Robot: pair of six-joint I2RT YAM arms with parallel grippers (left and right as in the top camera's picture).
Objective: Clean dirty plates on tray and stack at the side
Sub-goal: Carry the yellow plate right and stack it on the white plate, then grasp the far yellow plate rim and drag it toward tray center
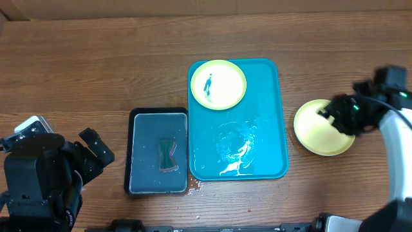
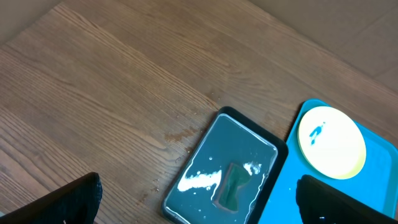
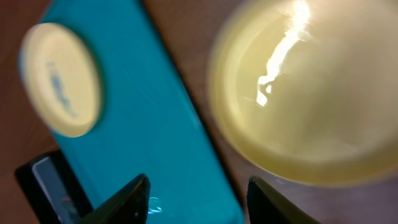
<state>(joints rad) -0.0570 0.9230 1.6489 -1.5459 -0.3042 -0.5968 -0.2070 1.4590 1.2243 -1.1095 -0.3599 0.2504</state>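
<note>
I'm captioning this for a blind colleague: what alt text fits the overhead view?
A turquoise tray on a wooden table holds one blue-smeared plate and puddled water. The right gripper hangs over a second plate beside the tray; a dark tray sits left.

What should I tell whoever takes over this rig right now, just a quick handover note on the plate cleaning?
Left gripper: open, empty, left of the dark tray.
Right gripper: open, empty, over the yellow-green plate, which sits on the table right of the turquoise tray.
Done: that plate is off the tray, no smear visible on it.
Left: the plate with a blue smear is in the tray's far left corner; clean it and stack it at the side. The sponge lies in the dark tray. Only two plates show.
</note>
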